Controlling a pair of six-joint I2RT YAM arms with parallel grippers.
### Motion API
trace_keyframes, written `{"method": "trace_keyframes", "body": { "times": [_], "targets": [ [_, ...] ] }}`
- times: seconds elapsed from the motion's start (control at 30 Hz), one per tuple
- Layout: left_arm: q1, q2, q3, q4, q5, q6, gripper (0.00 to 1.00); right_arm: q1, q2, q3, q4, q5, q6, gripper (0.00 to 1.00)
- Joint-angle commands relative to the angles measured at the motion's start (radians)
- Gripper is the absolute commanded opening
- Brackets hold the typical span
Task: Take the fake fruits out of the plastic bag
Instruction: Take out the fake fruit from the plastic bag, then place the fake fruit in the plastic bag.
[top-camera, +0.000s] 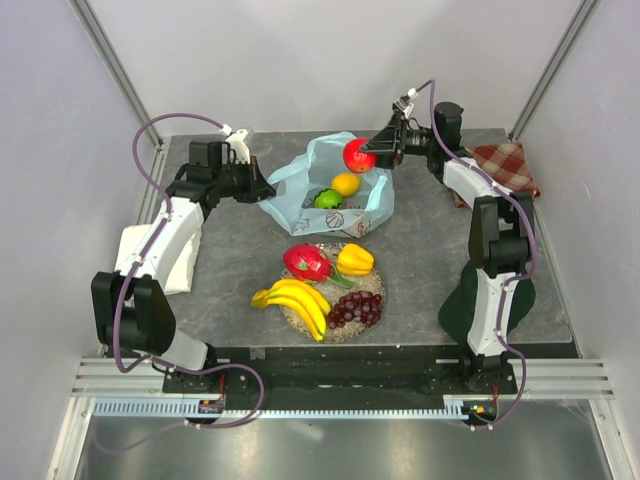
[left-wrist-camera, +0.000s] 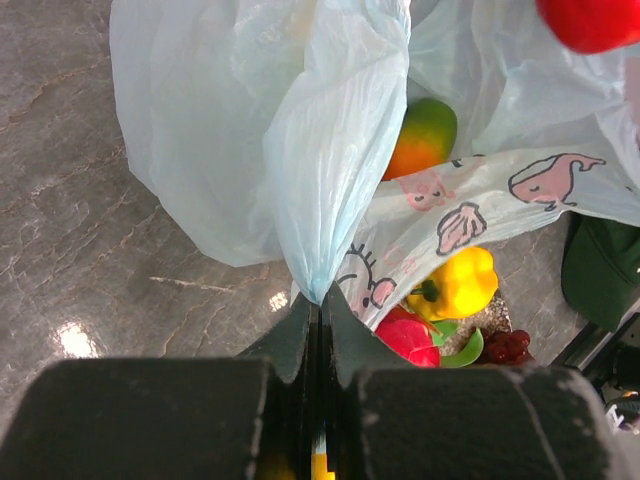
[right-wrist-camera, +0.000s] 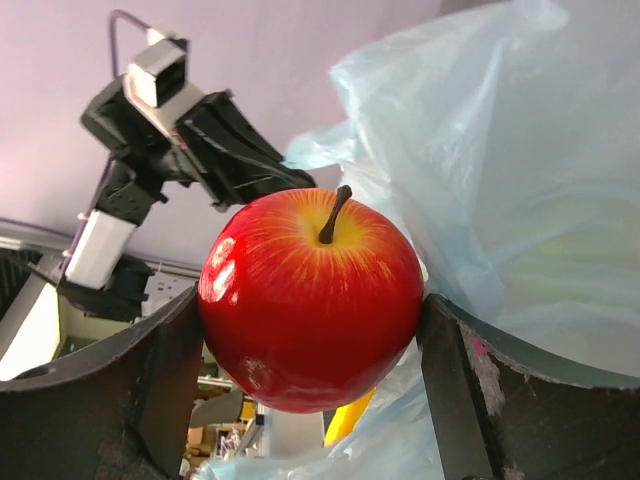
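Note:
The light blue plastic bag (top-camera: 300, 190) lies open at the back middle of the table. My left gripper (top-camera: 262, 190) is shut on the bag's left edge (left-wrist-camera: 318, 285), pinching a fold of plastic. Above the bag's mouth hangs the red apple (top-camera: 357, 155), with my right gripper (right-wrist-camera: 310, 330) shut on it (right-wrist-camera: 312, 300). Inside the bag lie a green-orange mango (left-wrist-camera: 420, 137) and a green piece (top-camera: 328, 199). In front of the bag, on a round mat (top-camera: 378, 286), rest a dragon fruit (top-camera: 307, 262), a yellow pepper (top-camera: 355, 259), bananas (top-camera: 295, 300) and grapes (top-camera: 356, 309).
A red checkered cloth (top-camera: 510, 165) lies at the back right corner. A white cloth (top-camera: 185, 255) sits under the left arm. A dark green thing (top-camera: 455, 300) stands by the right arm's base. Grey walls close in three sides.

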Motion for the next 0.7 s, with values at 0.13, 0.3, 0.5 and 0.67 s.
{"method": "trace_keyframes", "body": {
  "times": [0.13,0.3,0.5,0.67],
  "targets": [
    [0.009,-0.007,0.039,0.020,-0.036,0.069,0.02,-0.008,0.000,0.104,0.345,-0.068,0.200,0.63],
    [0.014,-0.002,0.051,0.006,-0.100,0.110,0.02,-0.054,-0.008,0.173,0.102,-0.022,-0.013,0.60],
    [0.098,-0.005,0.073,0.000,-0.195,0.091,0.02,-0.166,0.013,0.174,-0.189,0.122,-0.299,0.61],
    [0.113,-0.010,0.084,0.000,-0.111,0.111,0.02,-0.146,0.000,0.196,-0.355,0.096,-0.428,0.61]
  ]
}}
